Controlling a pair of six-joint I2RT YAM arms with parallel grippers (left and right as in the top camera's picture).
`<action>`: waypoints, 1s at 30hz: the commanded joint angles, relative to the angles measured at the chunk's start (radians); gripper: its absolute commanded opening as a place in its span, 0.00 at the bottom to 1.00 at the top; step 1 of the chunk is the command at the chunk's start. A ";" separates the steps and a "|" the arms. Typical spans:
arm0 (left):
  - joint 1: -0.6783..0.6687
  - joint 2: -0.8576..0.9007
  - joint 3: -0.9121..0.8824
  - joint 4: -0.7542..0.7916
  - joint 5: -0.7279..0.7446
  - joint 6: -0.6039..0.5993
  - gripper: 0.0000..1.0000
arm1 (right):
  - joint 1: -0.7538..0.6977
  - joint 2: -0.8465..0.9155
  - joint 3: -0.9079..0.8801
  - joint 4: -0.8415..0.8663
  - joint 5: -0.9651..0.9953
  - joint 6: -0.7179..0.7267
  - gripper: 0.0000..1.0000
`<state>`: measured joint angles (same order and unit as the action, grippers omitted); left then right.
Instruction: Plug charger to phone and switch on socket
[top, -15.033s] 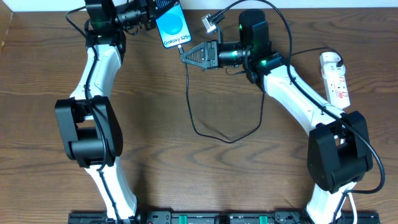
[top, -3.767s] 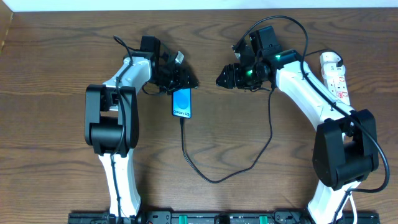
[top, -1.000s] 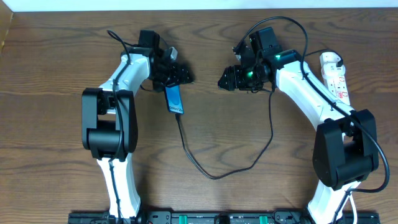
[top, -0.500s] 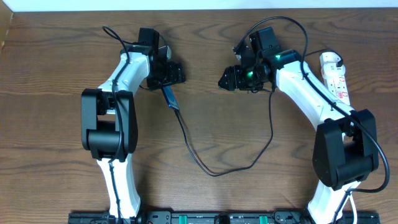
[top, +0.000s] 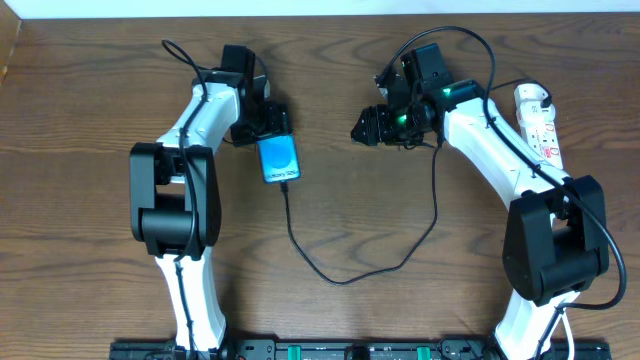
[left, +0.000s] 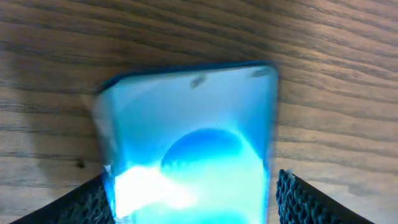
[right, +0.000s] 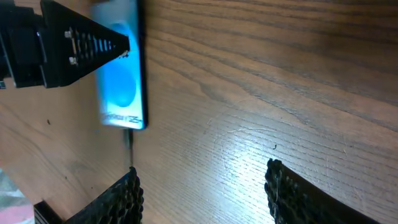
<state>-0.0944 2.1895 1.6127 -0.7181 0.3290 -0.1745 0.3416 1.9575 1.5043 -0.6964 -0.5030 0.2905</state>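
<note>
The phone (top: 279, 159) shows its bright blue screen upward at the left of the table. My left gripper (top: 270, 136) is shut on its upper end; in the left wrist view the phone (left: 186, 137) fills the space between the fingers (left: 81, 202). The black charger (top: 340, 281) runs from the phone's lower end in a wide loop, up past my right arm toward the white socket (top: 541, 127) at the far right. My right gripper (top: 362, 128) hangs open and empty to the right of the phone, facing it. The right wrist view has the phone (right: 121, 84) at the upper left.
Brown wooden table (top: 400, 320) all around. A black cable arches over my right arm (top: 480, 130). The cable loop lies on the table between both arm bases.
My left gripper has rolled the phone from edge-on to screen up, after lowering it toward the table. The cable loop followed a little. The right arm has moved lower and its gripper has opened.
</note>
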 joint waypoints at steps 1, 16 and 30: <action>0.013 0.066 -0.035 -0.017 0.190 0.043 0.81 | 0.007 0.008 0.006 -0.003 0.000 -0.019 0.63; 0.041 -0.021 0.031 -0.020 0.163 0.073 0.81 | -0.009 0.000 0.007 -0.003 0.004 -0.046 0.61; 0.048 -0.469 0.045 -0.073 0.077 0.066 0.82 | -0.174 -0.218 0.008 -0.061 0.066 -0.090 0.37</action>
<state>-0.0517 1.7664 1.6489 -0.7715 0.4206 -0.1226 0.2302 1.8317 1.5040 -0.7334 -0.4843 0.2214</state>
